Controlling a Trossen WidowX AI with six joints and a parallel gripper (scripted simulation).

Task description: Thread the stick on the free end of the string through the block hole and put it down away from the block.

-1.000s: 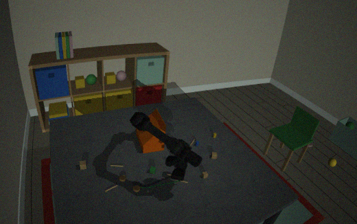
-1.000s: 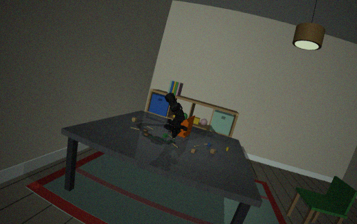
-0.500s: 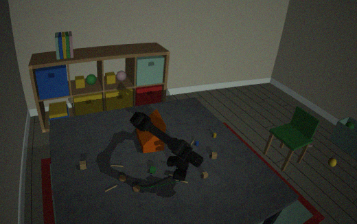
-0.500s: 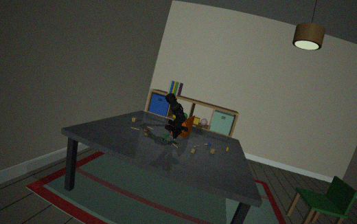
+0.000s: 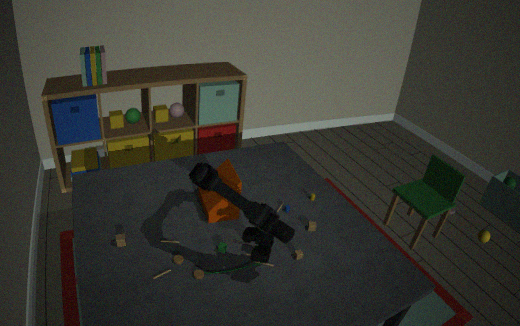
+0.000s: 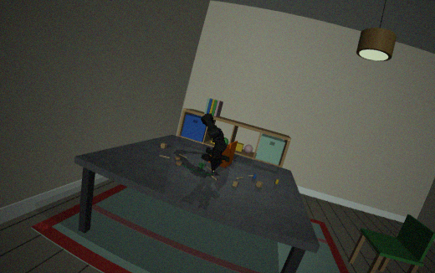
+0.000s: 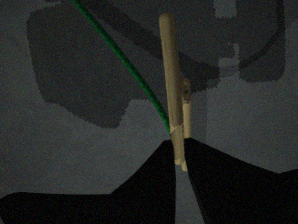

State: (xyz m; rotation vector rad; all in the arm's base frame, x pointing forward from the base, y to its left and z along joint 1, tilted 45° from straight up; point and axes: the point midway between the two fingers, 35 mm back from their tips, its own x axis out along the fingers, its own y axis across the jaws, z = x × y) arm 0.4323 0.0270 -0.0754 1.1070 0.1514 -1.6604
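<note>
My gripper (image 5: 258, 261) (image 6: 213, 170) (image 7: 177, 146) is shut on a pale wooden stick (image 7: 171, 70), low over the table. A green string (image 7: 120, 57) (image 5: 230, 271) meets this stick near the fingertips; it runs left to a round wooden button (image 5: 199, 274) (image 6: 178, 163). Another pale stick (image 7: 187, 117) shows just beside the held one; its near end is hidden by the held stick and fingers. Small wooden blocks (image 5: 120, 240) (image 6: 163, 146) stand at the left, and two more blocks, a block (image 5: 312, 226) and a block (image 5: 298, 254), at the right. No hole can be made out.
An orange wedge (image 5: 220, 206) (image 6: 230, 157) stands behind the arm. A green cube (image 5: 222, 247), a second button (image 5: 178, 259), a blue object (image 5: 287, 208) and a yellow object (image 5: 312, 197) are on the table. Loose sticks lie at left, one stick (image 5: 162, 274) near the buttons.
</note>
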